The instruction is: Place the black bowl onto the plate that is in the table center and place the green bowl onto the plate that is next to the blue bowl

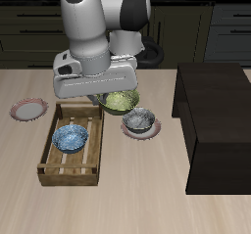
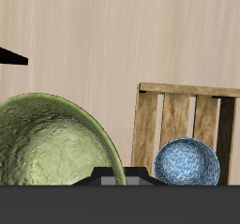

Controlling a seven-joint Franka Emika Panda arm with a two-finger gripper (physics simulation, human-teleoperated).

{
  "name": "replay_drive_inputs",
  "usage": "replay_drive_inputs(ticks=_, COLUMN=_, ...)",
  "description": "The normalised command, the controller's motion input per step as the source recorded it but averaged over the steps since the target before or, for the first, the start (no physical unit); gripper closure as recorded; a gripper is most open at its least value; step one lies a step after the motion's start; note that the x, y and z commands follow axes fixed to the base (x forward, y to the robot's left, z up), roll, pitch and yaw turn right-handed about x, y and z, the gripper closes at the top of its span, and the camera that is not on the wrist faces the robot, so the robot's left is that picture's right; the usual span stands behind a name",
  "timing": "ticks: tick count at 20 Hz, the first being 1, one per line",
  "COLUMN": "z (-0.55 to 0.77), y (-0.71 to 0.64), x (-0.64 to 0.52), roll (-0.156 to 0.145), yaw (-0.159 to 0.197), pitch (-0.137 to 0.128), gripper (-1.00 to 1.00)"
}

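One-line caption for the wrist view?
Green bowl close below the camera, blue bowl inside the wooden crate.

The blue bowl point(image 1: 72, 137) lies in the crate point(image 1: 59, 171); the black bowl point(image 1: 140, 120) sits on a plate point(image 1: 126, 130) beside it.

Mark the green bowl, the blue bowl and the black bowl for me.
green bowl point(image 2: 47, 148), wrist view, on its outer wall.
blue bowl point(image 1: 72, 136), exterior view, on its inside.
black bowl point(image 1: 140, 120), exterior view, on its dark inside.

The exterior camera looks down from the front and above at the whole pale beige wood-grain bench point(image 1: 118, 204), while the wrist camera looks down very near it, both showing the mottled blue-white bowl point(image 1: 72, 136) point(image 2: 187, 162) in the slatted wooden crate point(image 1: 57, 169) point(image 2: 157, 115).
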Motion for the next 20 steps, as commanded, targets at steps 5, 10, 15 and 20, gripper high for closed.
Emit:
replay_drive_inputs(ticks=5, z=0.10, y=-0.29, x=-0.50, roll=-0.004, yaw=-0.011, pitch=-0.048, gripper=1.00)
replay_drive_inputs(ticks=10, z=0.11, y=-0.16, x=-0.47, roll=0.014, yaw=0.011, pitch=-0.043, gripper=1.00)
replay_drive_inputs(ticks=15, z=0.09, y=-0.39, x=-0.56, roll=-0.008, yaw=0.017, pitch=-0.051, gripper=1.00)
replay_drive_inputs(ticks=20, z=0.02, y=-0.28, x=-0.42, roll=-0.017, yaw=-0.032, pitch=-0.023, gripper=1.00)
